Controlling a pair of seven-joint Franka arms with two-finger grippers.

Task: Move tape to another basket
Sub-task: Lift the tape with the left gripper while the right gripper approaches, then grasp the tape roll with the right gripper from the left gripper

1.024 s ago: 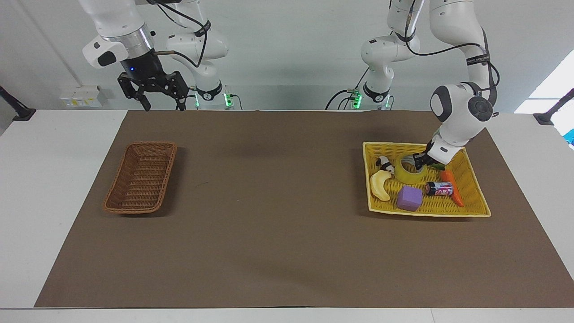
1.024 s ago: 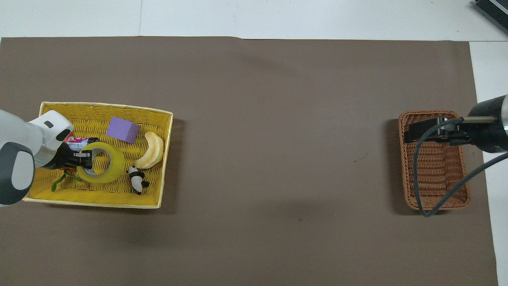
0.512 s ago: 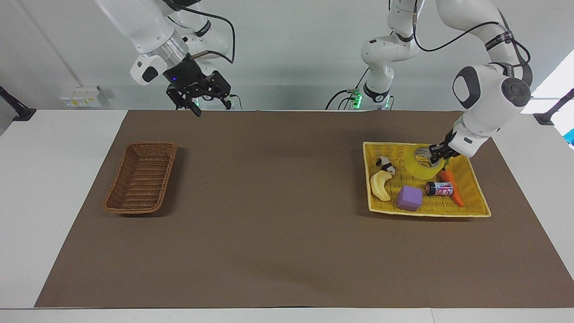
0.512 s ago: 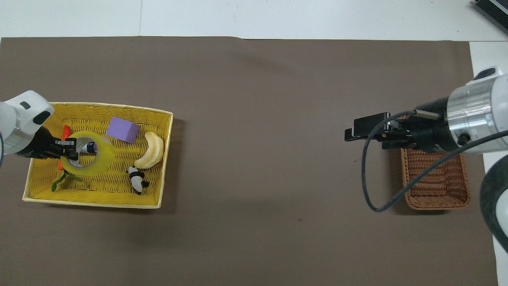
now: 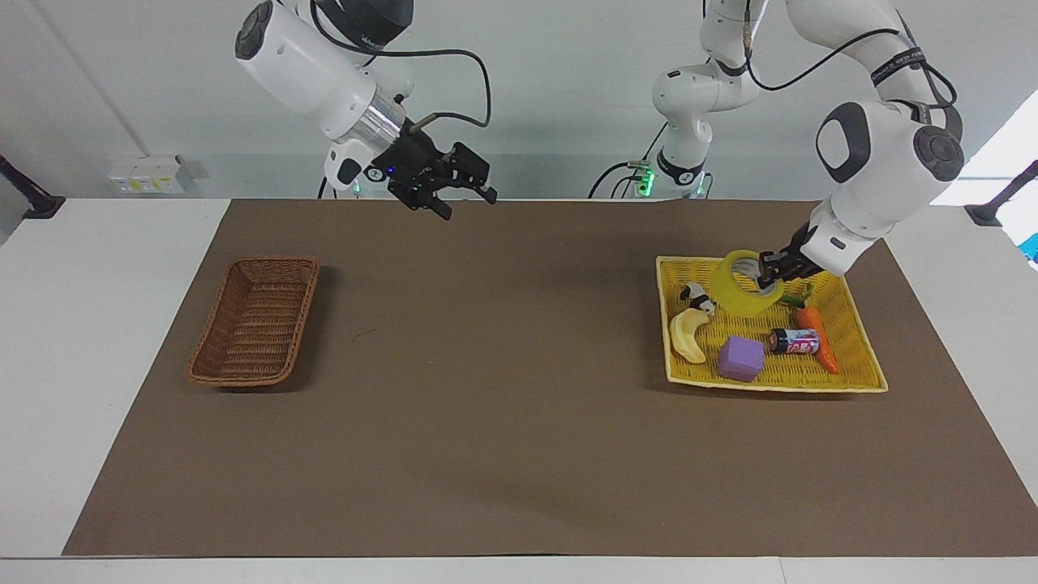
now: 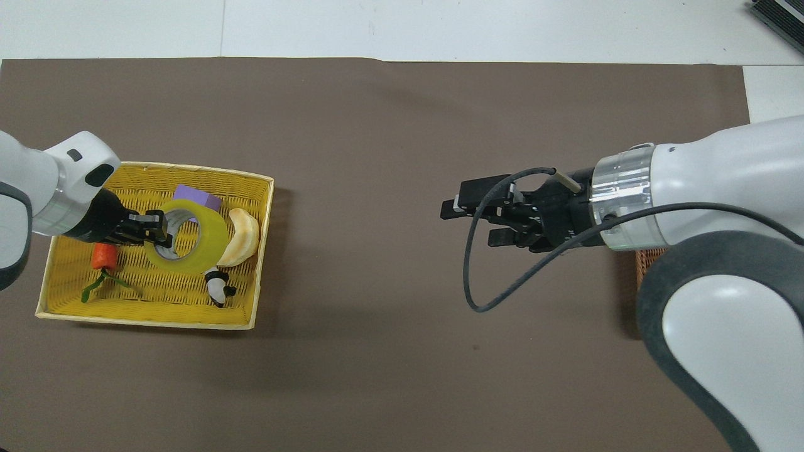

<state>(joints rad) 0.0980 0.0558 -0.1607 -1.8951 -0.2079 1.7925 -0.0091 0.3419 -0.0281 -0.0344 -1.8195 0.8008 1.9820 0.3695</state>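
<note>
Your left pincer [image 5: 766, 274] has just lifted the tape [image 5: 742, 284], clamped by its rim, above the yellow basket [image 5: 851, 377]; the right pincer [image 5: 458, 191] (fingers spread, empty) has swung over the bench's middle, so a handover toward the brown basket [image 5: 253, 320] looks likely.

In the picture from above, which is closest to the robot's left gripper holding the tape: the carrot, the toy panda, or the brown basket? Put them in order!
From the left gripper, shut on the tape over the yellow basket:
1. Carrot: in the yellow basket, right beside the gripper.
2. Toy panda: in the same basket, by its wall nearer the robots.
3. Brown basket: at the right arm's end of the table.
</note>
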